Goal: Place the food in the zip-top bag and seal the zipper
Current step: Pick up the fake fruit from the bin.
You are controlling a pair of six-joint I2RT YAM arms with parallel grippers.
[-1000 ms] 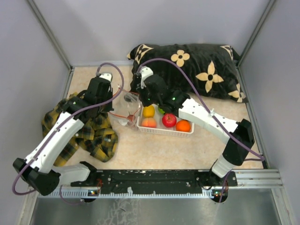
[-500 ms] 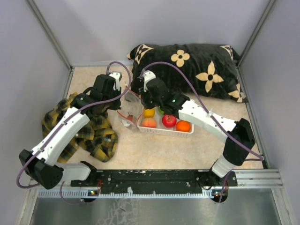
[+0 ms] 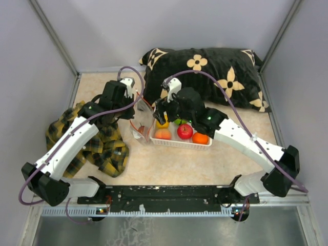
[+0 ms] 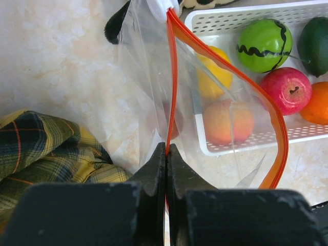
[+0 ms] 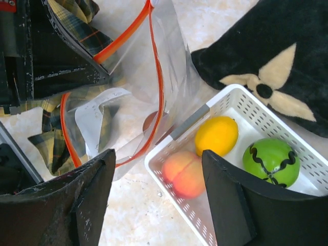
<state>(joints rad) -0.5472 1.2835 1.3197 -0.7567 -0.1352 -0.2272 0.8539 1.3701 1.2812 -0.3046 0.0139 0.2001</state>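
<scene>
Bag [image 4: 143, 87] is hanging open just ahead of the left claw [image 4: 167, 154], which is clamping its zipper [image 4: 172, 77]. Right claw [image 5: 158, 154] is gaping wide, empty, over bag mouth and basket [image 5: 220, 98]. One brown fruit [image 5: 151, 121] seems to be lying inside already; six fruits [image 5: 216, 134] are waiting in the basket, and sealing is pending.

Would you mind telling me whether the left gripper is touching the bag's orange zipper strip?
Touching. In the left wrist view the left gripper is shut on the zipper strip, which runs straight down into the seam between its fingers.
</scene>
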